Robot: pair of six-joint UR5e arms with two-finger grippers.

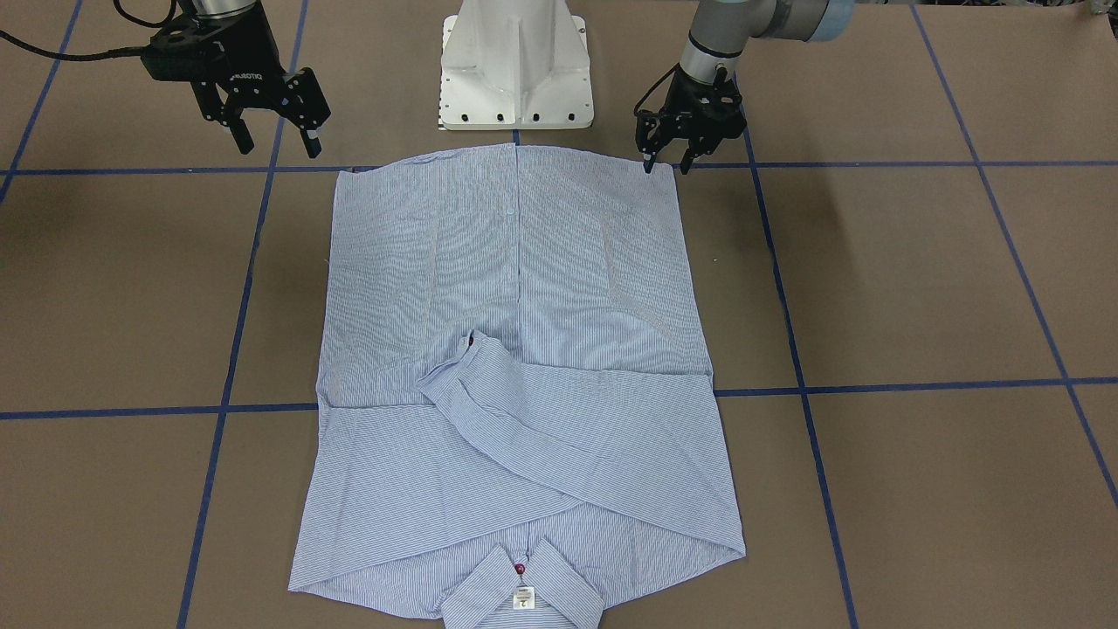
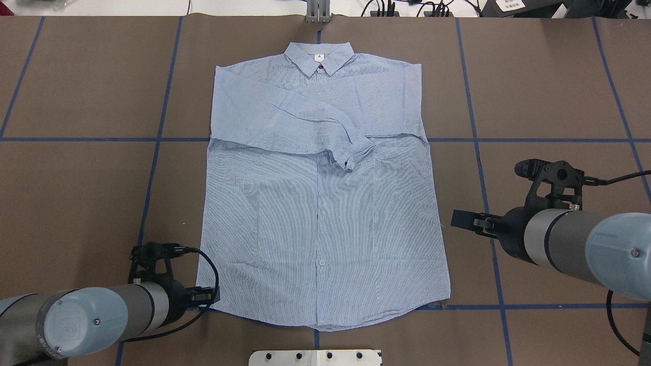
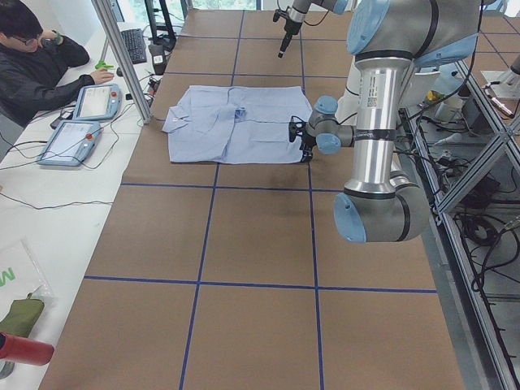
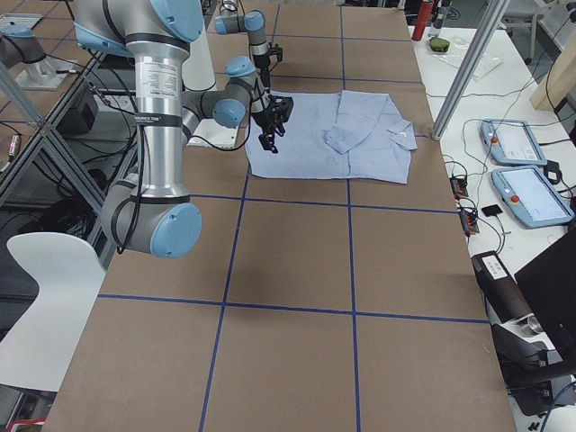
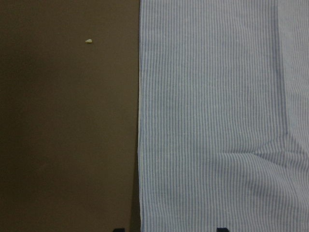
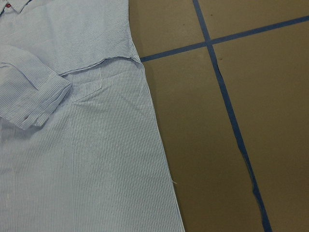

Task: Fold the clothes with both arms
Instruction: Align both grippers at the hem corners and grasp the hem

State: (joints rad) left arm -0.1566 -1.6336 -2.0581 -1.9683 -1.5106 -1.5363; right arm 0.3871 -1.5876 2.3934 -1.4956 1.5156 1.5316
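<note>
A light blue-and-white striped shirt (image 2: 325, 203) is laid flat, front up, at the middle of the brown desk (image 2: 76, 178), which is marked into squares by blue tape lines (image 2: 478, 140). The collar (image 2: 319, 57) is turned to the far side, away from the robot, and the hem lies at the near side, just in front of the white pedestal base (image 1: 515, 70). Both sleeves are folded across the chest, one over the other, and a cuff (image 2: 351, 152) with a dark red button rests near the middle of the shirt. A white neck label (image 1: 522, 597) is seen inside the collar.

The left pincer (image 1: 666, 166) is held low at the hem's left corner. Its fingers are parted and nothing is gripped; in the left wrist view the shirt's side edge is seen running between the two fingertips.

The right pincer (image 1: 279, 144) is held above the desk, just off the shirt's right side edge and near the hem. It is spread wide and nothing is held in it.
</note>
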